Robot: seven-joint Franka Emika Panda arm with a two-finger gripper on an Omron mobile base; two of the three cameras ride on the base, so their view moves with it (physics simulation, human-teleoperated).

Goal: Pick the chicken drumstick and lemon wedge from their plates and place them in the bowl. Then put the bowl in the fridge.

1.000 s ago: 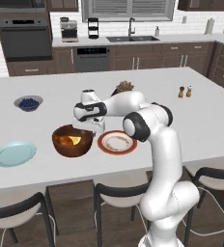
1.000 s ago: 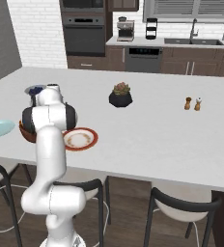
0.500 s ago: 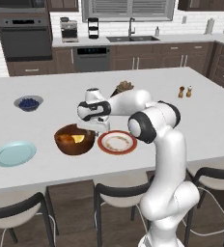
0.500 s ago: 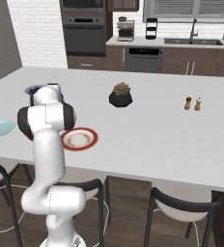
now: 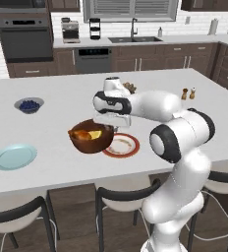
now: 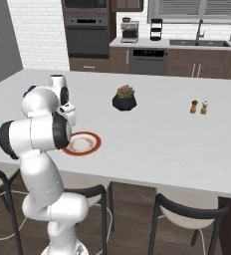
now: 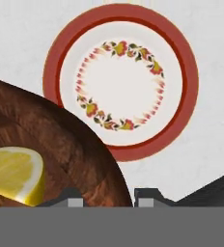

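The tool [image 7: 106, 197] is pinching the bowl [image 5: 91, 138] by its rim, narrow. The bowl is hanging just above the desk [image 5: 62, 162] near its front edge, beside the red-rimmed plate [image 5: 122, 145], carrying the lemon [image 7: 15, 173] and drumstick [image 5: 79, 134]. The carrying step is in hand; next, the fridge must be reached with the bowl kept level.

White rounded arm [image 5: 180, 147], dark joints (glossy)
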